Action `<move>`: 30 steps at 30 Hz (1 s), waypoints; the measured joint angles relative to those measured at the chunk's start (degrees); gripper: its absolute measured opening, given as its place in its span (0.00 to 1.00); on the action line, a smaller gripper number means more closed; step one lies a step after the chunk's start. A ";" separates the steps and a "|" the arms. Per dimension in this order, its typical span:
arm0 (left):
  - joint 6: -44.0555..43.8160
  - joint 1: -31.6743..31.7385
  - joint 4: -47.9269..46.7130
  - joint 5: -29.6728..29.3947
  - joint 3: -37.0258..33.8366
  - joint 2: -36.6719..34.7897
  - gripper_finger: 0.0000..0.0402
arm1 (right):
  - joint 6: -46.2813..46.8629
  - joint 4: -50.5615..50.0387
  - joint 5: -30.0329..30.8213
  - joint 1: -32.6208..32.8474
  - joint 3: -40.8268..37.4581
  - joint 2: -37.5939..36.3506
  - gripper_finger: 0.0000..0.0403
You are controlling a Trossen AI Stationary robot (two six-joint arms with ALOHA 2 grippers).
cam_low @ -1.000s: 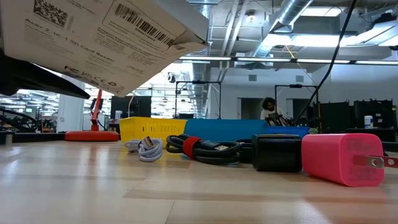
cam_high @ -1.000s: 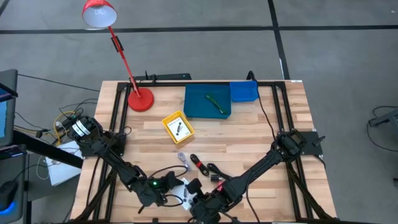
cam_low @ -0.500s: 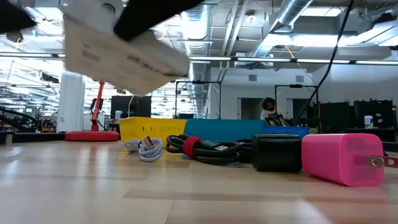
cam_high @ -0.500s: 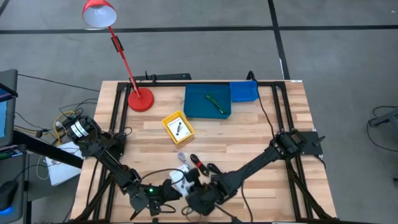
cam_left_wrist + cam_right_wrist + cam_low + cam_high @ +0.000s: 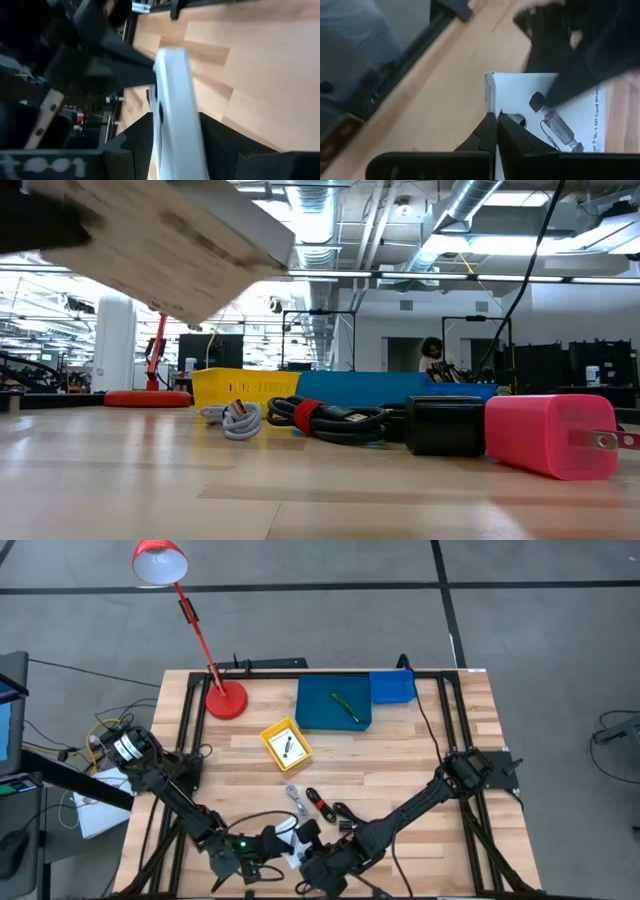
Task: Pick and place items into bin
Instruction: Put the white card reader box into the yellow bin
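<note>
White and flat, the printed cardboard card-reader box (image 5: pixel 545 125) hangs clear of the wooden table (image 5: pixel 400 755) at its near edge, between both arms. The left gripper (image 5: pixel 172 145) is clamped on the box's narrow edge. The right gripper (image 5: pixel 496 131) sits at the printed face with its finger tips drawn together; whether it pinches the box I cannot tell. The box looks light and stiff, though its thin walls would likely dent, so a hold across the narrow edges seems safest.

Just beyond lie a pink plug adapter (image 5: pixel 548 432), a black charger block (image 5: pixel 444 425), a coiled black cable with a red band (image 5: pixel 335 418) and a small white cable (image 5: pixel 234 418). Farther back stand a yellow tray (image 5: pixel 287 743) and the blue bin (image 5: pixel 320 705), holding a green pen (image 5: pixel 346 705).
</note>
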 joint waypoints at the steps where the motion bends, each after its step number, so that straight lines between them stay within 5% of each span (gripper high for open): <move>1: 0.02 0.26 -0.09 0.01 0.00 0.00 0.34 | -0.16 0.46 -0.02 0.00 0.00 0.00 0.00; 10: -0.39 1.01 -0.60 -0.64 -0.02 0.00 0.31 | -1.43 0.94 -0.21 0.20 0.00 0.00 0.00; 16: -4.60 0.99 -1.60 -1.42 -0.11 0.07 0.08 | -1.04 0.95 -0.38 0.20 0.00 0.00 0.00; 30: -9.94 1.03 -3.48 -3.25 -0.09 0.04 0.08 | 1.09 1.84 -0.11 0.24 -0.01 0.00 0.13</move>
